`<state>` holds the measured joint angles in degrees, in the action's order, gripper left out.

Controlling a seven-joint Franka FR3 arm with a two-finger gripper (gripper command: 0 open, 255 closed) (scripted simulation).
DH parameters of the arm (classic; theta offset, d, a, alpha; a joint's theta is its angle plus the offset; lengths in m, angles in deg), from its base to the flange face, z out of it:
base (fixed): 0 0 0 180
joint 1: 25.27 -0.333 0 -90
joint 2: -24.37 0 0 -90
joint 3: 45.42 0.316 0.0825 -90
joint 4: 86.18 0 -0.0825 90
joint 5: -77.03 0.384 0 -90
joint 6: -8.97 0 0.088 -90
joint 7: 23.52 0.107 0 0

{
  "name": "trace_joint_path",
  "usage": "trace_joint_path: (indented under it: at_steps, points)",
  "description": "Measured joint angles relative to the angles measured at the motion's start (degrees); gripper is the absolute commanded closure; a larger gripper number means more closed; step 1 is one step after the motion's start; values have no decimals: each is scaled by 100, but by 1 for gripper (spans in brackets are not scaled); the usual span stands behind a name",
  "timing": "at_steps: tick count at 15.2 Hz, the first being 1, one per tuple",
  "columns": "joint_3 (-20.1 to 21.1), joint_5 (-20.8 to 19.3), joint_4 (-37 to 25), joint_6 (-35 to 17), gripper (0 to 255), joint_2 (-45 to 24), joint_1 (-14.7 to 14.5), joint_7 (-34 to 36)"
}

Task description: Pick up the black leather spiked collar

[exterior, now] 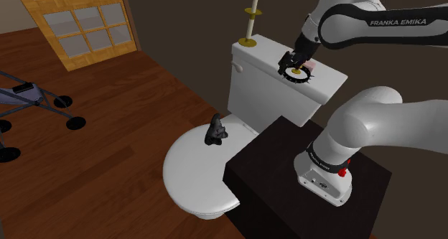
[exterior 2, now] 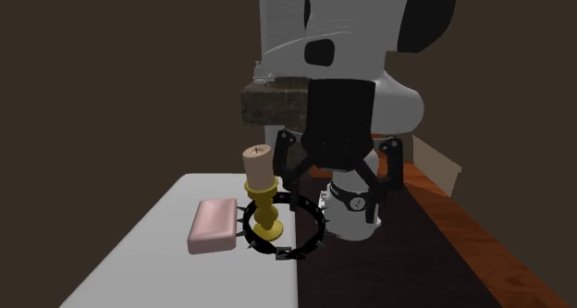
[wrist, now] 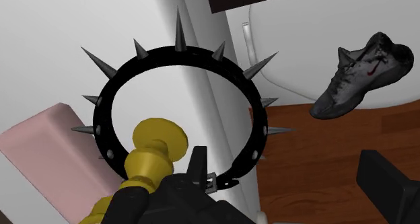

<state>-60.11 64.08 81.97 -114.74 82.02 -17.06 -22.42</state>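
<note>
An arm lettered FRANKA EMIKA holds its pincer spread wide over a toilet tank lid, at two o'clock in the shoulder view, where the black spiked collar rings a gold candlestick, its buckle beside one finger.

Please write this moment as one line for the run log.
phase: approach | gripper: open, above collar | collar: on tank lid, not held

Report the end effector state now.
End effector: open, holding nothing, poised at the black spiked ring-shaped collar.
</note>
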Motion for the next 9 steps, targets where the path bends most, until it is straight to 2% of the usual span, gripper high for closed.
trace_joint_path:
  at_steps: [4,5,9]
  points:
    - [-63,-75,257,-368,0,-111,45,3]
    - [-66,-80,282,-398,255,-118,47,7]
    - [-68,-86,304,-435,255,-127,50,10]
